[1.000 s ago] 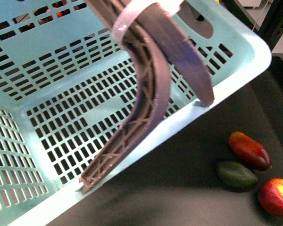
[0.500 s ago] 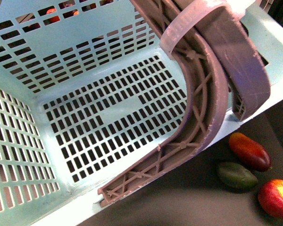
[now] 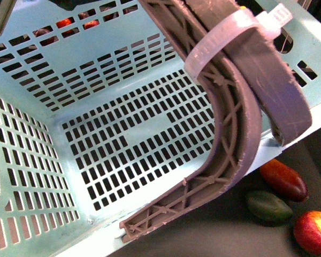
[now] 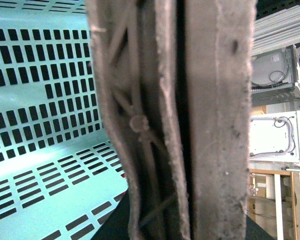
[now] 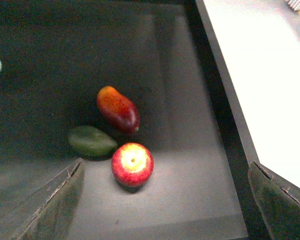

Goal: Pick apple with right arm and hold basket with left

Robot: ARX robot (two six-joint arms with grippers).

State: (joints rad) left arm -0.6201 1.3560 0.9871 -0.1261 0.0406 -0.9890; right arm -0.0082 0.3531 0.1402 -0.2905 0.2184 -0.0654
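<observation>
The pale turquoise basket (image 3: 144, 126) fills most of the front view, tilted with its slotted inside facing the camera. Its brown-grey ribbed handles (image 3: 241, 118) are bound by a white zip tie (image 3: 219, 45). In the left wrist view the handles (image 4: 215, 125) fill the frame; my left gripper is shut on them and its fingers are hidden. The red apple (image 3: 314, 231) lies on the dark table at the front right. In the right wrist view the apple (image 5: 132, 164) lies below my open right gripper (image 5: 167, 210), apart from both fingers (image 5: 55, 205).
A red-orange mango (image 3: 283, 179) and a green fruit (image 3: 268, 206) lie close beside the apple. Small red fruits (image 3: 64, 22) show through the basket's far wall. A raised dark table edge and a white surface (image 5: 260, 65) run beside the fruits.
The basket has swung so its floor and handles sit further right in the front view, and the zip tie now shows fully. The fruits have not moved.
</observation>
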